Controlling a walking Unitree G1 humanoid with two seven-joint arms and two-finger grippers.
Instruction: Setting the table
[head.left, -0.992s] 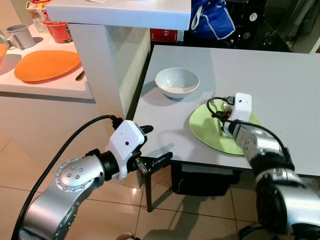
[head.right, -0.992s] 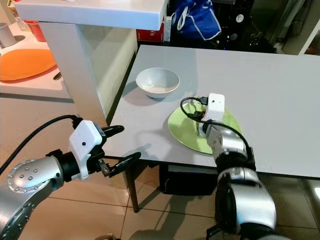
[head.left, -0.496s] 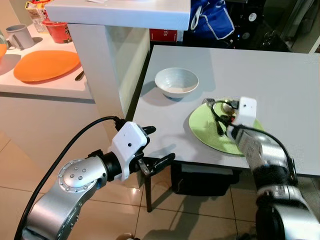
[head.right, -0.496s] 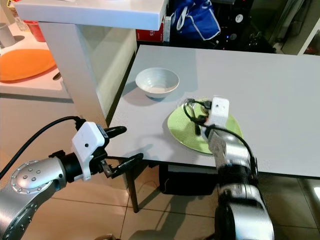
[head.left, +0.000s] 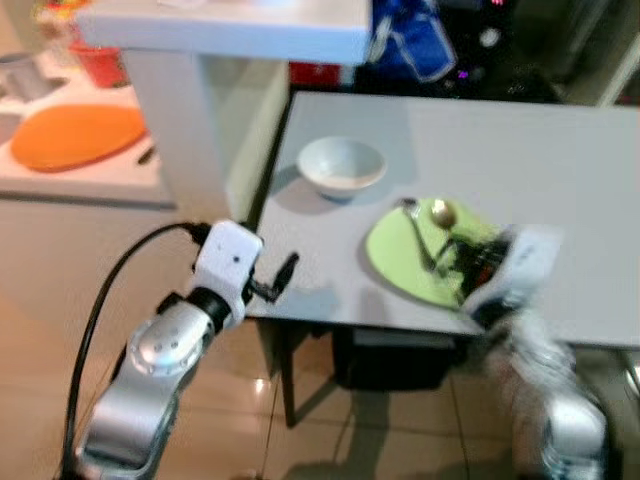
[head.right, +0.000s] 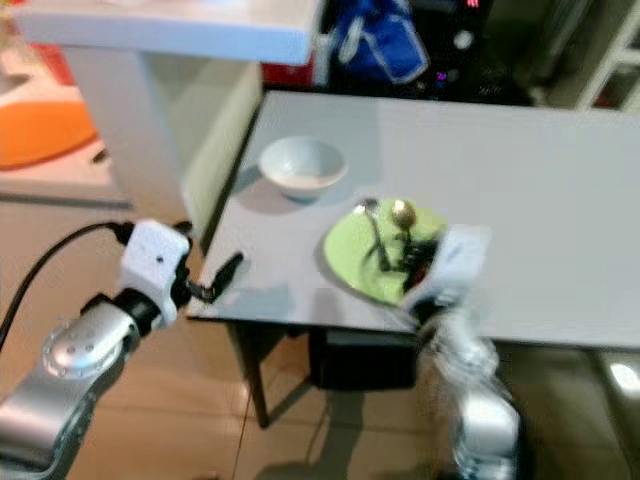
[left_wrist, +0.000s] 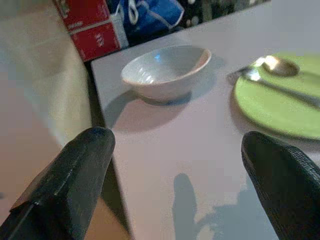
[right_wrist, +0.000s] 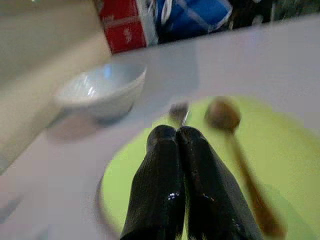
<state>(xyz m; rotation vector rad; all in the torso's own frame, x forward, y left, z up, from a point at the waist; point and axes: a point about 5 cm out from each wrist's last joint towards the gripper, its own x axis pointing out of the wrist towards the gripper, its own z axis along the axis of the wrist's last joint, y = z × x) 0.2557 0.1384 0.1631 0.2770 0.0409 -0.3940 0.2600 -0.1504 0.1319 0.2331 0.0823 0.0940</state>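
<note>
- Orange plate (head.left: 75, 135): on the side counter at far left, blurred; the items behind it are cut off by the frame edge and cannot be identified.
- White shelf (head.left: 225, 25): on a white post above the counter.
- Left gripper (head.left: 280, 279): at the near left edge of the grey table (head.left: 520, 140); in the left wrist view its two black fingers (left_wrist: 75, 180) stand wide apart with nothing between them.
- White bowl (head.left: 341, 166): upright on the table near its left edge, well apart from the left gripper; nothing can be seen inside it.
- Green plate (head.left: 410, 255): near the table's front edge, right of the bowl and apart from it; its near right part is hidden behind the right arm.
- Fork (head.left: 418, 232): lying on the green plate, tines over the rim nearest the bowl.
- Spoon (head.left: 441, 213): lying on the plate just beside the fork; its handle end is lost under the gripper.
- Right gripper (head.left: 462, 268): over the near part of the green plate, heavily blurred; in the right wrist view its fingers (right_wrist: 162, 195) are pressed together, holding nothing.
- Blue bag (head.left: 415, 45): behind the table, beside a red box (left_wrist: 90, 25); both partly cut off.
</note>
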